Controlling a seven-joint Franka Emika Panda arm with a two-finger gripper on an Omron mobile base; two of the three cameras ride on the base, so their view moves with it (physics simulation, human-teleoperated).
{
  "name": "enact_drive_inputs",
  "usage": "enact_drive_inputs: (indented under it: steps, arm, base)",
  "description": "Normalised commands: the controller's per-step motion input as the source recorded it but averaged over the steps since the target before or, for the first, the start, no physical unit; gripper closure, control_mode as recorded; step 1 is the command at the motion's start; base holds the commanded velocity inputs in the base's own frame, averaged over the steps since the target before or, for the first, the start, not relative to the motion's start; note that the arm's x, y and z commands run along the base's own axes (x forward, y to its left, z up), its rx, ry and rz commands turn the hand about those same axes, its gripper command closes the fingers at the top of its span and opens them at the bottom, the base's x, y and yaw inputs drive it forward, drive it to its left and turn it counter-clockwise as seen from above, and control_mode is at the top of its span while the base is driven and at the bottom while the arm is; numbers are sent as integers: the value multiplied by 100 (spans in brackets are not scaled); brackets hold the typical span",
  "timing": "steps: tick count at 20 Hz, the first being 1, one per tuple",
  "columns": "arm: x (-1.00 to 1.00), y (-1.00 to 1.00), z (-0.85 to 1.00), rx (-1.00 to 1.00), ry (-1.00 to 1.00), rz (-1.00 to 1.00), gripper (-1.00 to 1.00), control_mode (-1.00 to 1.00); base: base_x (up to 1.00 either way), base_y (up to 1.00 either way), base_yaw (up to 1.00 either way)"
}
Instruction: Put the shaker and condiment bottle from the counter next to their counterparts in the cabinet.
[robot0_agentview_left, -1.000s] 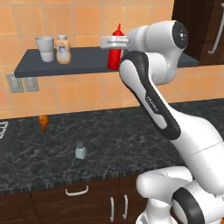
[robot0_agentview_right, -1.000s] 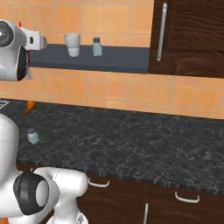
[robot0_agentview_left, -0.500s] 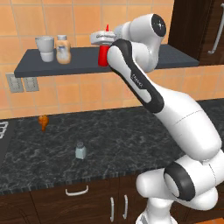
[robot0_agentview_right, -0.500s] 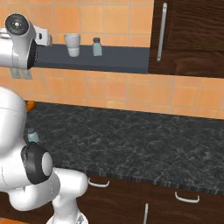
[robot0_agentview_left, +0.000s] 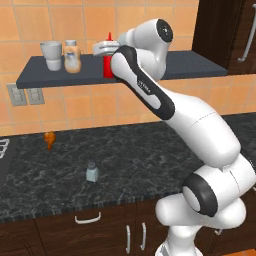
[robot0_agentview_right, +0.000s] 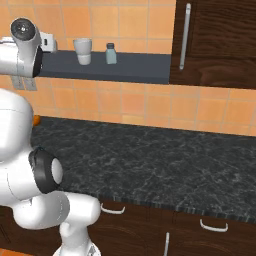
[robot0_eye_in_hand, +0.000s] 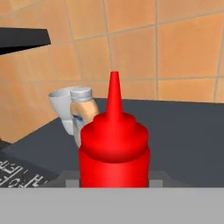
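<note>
Gripper (robot0_agentview_left: 106, 49): clasps the condiment bottle (robot0_agentview_left: 107, 61) at its body, jaws clenched on either side; in the hand view the bottle (robot0_eye_in_hand: 114, 148) stands upright with its nozzle pointing up.

Condiment bottle: carried at shelf height over the front part of the cabinet (robot0_agentview_left: 150, 73). Whether its base touches the shelf cannot be told.

Jar (robot0_agentview_left: 72, 56): clear, orange-tinted, grey-lidded; stands on the shelf to the left of the bottle in the left base view, near but apart from it. This is the bottle's counterpart.

White cup (robot0_agentview_left: 51, 55): just beside the jar, farther left.

Second cup (robot0_agentview_right: 83, 51) and shelf shaker (robot0_agentview_right: 110, 53): seen in the right base view, side by side farther along the shelf.

Shaker (robot0_agentview_left: 91, 171): on the counter (robot0_agentview_left: 150, 150) below, upright, not yet moved.

Small orange item (robot0_agentview_left: 49, 139): on the counter near the wall; kind unclear.

Handling note, step in hand: the bottle is judged best carried toward the jar and kept vertical, then lowered until it sits flat before the jaws part. A gap should be left so the jar and cup are not nudged. The withdrawal is best made straight back, clear of the nozzle.
</note>
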Motion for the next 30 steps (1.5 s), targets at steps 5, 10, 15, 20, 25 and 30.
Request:
enact_drive_inputs:
  steps: [5, 10, 15, 20, 25, 30]
  arm:
    - [38, 14, -14, -1, -5, 7, 100, -100]
    - [30, 28, -3, -4, -8, 5, 100, -100]
    - [36, 21, -7, -1, -6, 3, 100, -100]
    - [41, 17, -2, -2, -3, 1, 100, -100]
    - [45, 19, -5, -3, -3, 1, 100, -100]
    - [41, 16, -32, -2, -9, 2, 100, -100]
  base:
    - [0, 0, 0]
    - [0, 0, 0]
    - [0, 0, 0]
    - [0, 0, 0]
    - [0, 0, 0]
    - [0, 0, 0]
